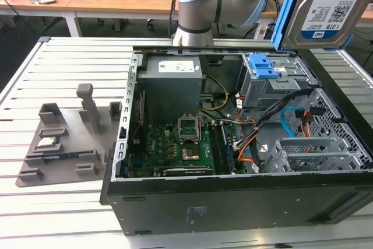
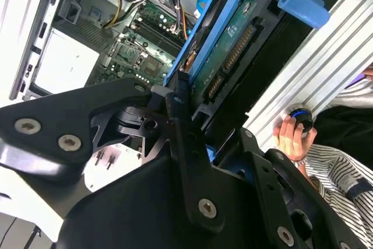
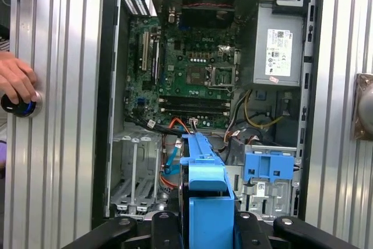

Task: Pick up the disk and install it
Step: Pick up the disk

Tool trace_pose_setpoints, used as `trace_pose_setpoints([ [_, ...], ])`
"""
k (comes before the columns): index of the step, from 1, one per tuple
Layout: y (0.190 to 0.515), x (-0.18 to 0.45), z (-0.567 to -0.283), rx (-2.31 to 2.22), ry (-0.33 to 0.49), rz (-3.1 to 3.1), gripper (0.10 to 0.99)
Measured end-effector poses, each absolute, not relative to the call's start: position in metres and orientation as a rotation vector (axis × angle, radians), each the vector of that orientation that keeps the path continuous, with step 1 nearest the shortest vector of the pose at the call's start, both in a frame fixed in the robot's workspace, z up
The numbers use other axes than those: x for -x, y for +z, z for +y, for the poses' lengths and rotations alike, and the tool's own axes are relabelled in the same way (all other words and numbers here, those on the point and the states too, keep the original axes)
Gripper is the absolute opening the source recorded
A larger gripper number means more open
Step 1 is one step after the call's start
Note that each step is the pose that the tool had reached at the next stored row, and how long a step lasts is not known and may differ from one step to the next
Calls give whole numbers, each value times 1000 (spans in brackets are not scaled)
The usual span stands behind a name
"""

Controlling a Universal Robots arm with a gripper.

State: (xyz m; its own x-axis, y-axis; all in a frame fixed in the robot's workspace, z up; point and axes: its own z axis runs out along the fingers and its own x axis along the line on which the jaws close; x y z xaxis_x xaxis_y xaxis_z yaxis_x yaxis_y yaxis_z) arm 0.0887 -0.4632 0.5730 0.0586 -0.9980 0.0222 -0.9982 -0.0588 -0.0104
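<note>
Nearest us, the gripper has its black fingers clamped on the blue bracket of the disk, one finger on each side. The circuit-board face shows in the second wrist view. In the exterior view the disk hangs tilted, label outward, well above the open computer case.

Past the fingertips, inside the case, we note a blue latch plate to one side and a bare metal drive cage to the other. Farther beyond lie the motherboard and the power supply.

Outside the case, a person's hand rests on a button on the slatted table.
</note>
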Motion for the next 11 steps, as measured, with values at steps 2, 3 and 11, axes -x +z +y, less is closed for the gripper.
trace_pose_setpoints([
  [2, 573, -89, -467, -2280, 37, -2150, 365],
  [3, 573, -89, -470, -2280, 37, -2150, 365],
  [11, 572, -89, -493, -2280, 37, -2150, 365],
])
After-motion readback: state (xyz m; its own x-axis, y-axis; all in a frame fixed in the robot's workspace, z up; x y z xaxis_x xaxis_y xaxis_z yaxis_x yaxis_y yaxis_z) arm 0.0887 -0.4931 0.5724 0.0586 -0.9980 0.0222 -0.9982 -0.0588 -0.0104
